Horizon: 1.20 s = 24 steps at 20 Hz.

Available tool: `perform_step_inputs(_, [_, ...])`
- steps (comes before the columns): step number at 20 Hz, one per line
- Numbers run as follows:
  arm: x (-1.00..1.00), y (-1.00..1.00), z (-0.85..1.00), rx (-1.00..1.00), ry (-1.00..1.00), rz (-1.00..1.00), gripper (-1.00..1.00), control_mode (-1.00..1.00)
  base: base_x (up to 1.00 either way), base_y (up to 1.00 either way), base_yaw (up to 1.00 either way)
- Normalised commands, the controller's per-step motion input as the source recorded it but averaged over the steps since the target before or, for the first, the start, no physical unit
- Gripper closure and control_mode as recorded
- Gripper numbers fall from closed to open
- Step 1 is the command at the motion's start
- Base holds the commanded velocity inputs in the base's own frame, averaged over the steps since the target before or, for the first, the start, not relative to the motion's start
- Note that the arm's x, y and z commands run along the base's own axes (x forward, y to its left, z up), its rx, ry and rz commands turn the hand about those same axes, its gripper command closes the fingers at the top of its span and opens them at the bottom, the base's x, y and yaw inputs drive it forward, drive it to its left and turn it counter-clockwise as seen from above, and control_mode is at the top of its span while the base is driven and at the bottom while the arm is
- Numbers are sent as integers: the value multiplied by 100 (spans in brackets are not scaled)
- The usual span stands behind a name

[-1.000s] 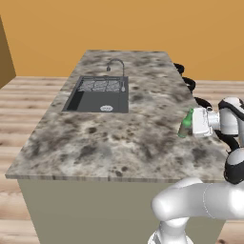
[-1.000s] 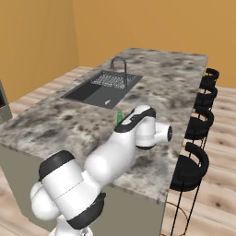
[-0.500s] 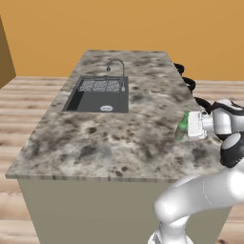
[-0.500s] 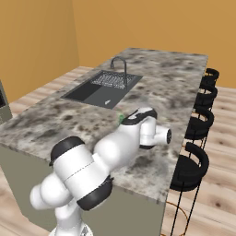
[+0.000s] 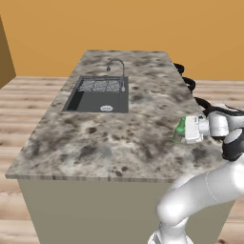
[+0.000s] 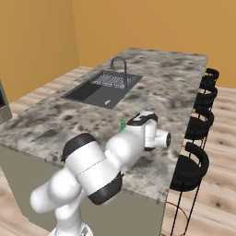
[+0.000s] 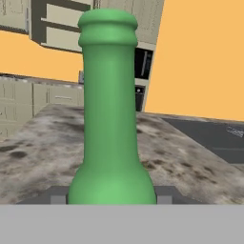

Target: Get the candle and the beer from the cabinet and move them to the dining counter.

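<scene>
Hand (image 5: 185, 129) clenched on beer (image 5: 179, 130), upright near table (image 5: 105, 143) edge: could tip if released too high or tilted.

I face the dining counter (image 5: 109, 138), a long island with a speckled grey-brown granite top. A dark sink (image 5: 97, 97) with a curved faucet (image 5: 116, 66) is set into it near the left edge, toward the far end. The beer (image 5: 180, 129), a green bottle, stands upright near the right edge.
</scene>
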Motion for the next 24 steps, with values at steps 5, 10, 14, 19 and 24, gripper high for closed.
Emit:
perform_step_inputs(5, [11,0,-29,0,2,0,100,-100,0,0,0])
perform_step_inputs(10, [12,0,-28,0,2,0,100,-100,0,0,0])
perform_step_inputs(14, [11,0,-27,0,2,0,100,-100,0,0,0])
perform_step_inputs(19, [5,0,-19,0,1,0,100,-100,0,0,0])
perform_step_inputs(24, [1,0,-18,0,0,0,100,-100,0,0,0])
